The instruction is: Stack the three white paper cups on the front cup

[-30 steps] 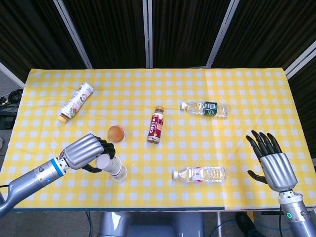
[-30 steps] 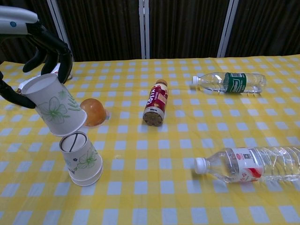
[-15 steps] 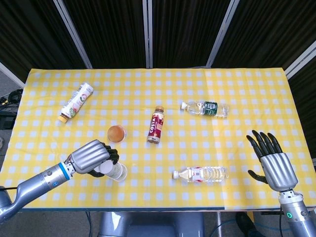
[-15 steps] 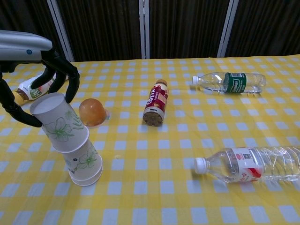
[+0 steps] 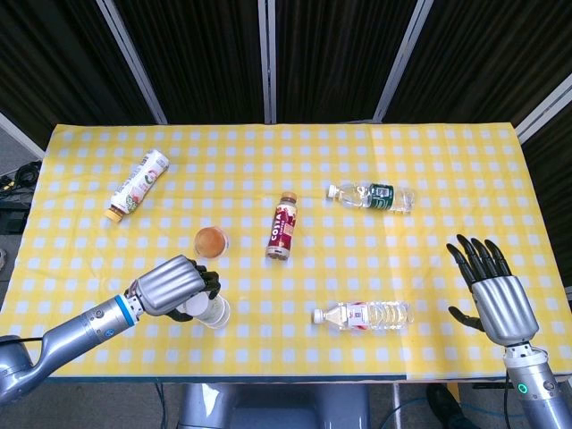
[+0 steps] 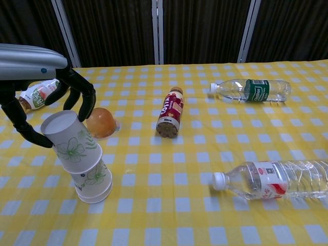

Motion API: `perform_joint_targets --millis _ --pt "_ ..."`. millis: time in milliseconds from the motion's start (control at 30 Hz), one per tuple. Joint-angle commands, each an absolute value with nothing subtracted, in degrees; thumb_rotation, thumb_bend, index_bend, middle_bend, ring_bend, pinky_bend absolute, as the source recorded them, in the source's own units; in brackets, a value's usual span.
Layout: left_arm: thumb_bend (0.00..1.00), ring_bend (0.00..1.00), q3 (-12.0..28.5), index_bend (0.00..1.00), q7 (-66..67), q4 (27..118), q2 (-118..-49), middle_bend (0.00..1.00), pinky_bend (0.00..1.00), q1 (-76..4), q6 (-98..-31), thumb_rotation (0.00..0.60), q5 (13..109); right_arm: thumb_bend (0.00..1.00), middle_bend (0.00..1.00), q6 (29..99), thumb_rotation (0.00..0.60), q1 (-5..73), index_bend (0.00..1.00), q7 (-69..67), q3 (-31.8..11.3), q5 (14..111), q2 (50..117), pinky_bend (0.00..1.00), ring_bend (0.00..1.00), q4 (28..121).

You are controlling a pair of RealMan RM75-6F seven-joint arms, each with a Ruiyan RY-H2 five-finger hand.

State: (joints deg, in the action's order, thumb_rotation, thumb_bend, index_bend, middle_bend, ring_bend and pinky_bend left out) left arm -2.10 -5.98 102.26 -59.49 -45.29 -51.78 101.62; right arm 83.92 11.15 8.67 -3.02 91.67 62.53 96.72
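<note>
Left hand [image 6: 43, 97] curled around an upside-down white paper cup [image 6: 70, 143], tilted and seated partway over the front cup [image 6: 94, 184], at seven o'clock on the yellow checked table [image 5: 447, 161]. Right hand [image 5: 493, 290] bare and spread at four o'clock, well apart from the clear bottle [image 5: 365, 315]. Near the stack at one o'clock, an orange cup [image 6: 100, 122]; a brown bottle [image 6: 170, 113] lying mid-table.

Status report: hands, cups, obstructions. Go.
Left hand holding upper cup, tilted over front cup, not fully seated. Right hand open, idle. Orange cup close behind stack.
</note>
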Motion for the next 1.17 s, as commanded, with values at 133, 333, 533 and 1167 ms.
perform_joint_targets --millis 133,333,533,1167 --pt "0.0 0.03 -3.6 0.0 -9.3 100.8 -60.6 0.0 0.26 -46.2 -51.6 0.6 103.6 0.0 0.0 83.9 0.6 11.0 0.0 8.8 -3.2 91.5 62.6 0.0 0.0 96.7" --pt "0.0 0.0 -3.9 0.0 -9.7 99.6 -61.2 0.0 0.03 -45.8 -52.9 0.6 104.0 0.0 0.0 83.8 0.6 11.0 0.0 8.8 -3.2 91.5 62.7 0.0 0.0 96.6" --pt "0.0 0.0 -2.9 0.0 -6.9 97.9 -62.2 0.0 0.0 -42.7 -56.1 0.6 99.5 0.0 0.0 83.8 0.6 11.0 0.0 8.8 -3.3 91.5 62.6 0.0 0.0 96.7" --pt "0.0 0.0 1.2 0.0 7.4 102.0 -64.4 0.0 0.0 -15.0 -85.6 0.6 72.2 0.0 0.0 84.7 0.6 10.1 0.0 10.1 -4.4 89.5 62.9 0.0 0.0 97.4"
